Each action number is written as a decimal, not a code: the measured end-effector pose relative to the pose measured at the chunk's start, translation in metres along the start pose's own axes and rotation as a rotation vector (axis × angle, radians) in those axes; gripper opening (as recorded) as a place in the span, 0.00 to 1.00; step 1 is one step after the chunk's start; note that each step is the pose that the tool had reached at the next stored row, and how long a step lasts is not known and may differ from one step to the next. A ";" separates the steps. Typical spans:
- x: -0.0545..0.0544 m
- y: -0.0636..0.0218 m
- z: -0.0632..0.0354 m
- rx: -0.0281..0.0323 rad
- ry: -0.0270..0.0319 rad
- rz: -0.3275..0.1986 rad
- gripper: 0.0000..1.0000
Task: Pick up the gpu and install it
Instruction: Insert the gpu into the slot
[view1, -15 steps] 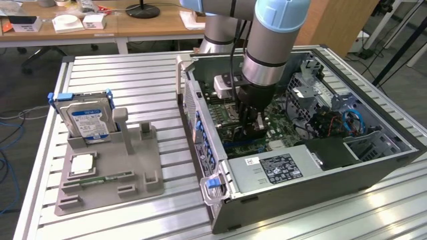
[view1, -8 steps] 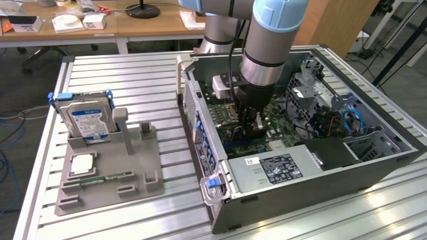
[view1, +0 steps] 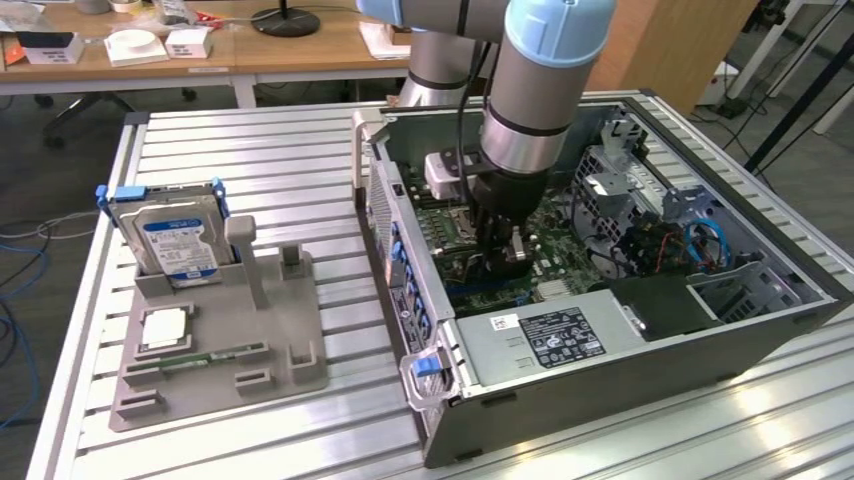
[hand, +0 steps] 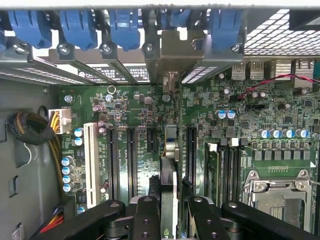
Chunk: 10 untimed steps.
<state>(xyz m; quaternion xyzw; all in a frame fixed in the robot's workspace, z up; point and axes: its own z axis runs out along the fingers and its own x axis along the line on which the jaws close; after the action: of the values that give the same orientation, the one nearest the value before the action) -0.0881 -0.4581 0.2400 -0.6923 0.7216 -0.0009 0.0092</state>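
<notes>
Green motherboard (hand: 135, 115), blue latches (hand: 75, 25)

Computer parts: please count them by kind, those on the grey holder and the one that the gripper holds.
hard drive: 1
square chip: 1
memory stick: 1
gpu, held in the gripper: 1
Total: 4
</notes>
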 end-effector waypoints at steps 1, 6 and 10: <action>0.000 0.0000 0.0002 0.0000 0.0000 0.000 0.26; 0.000 0.0000 0.0008 0.0000 -0.0001 0.000 0.26; 0.000 0.0000 0.0009 0.0001 -0.0004 0.000 0.26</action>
<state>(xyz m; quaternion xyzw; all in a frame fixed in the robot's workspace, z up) -0.0881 -0.4580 0.2390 -0.6923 0.7216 -0.0008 0.0094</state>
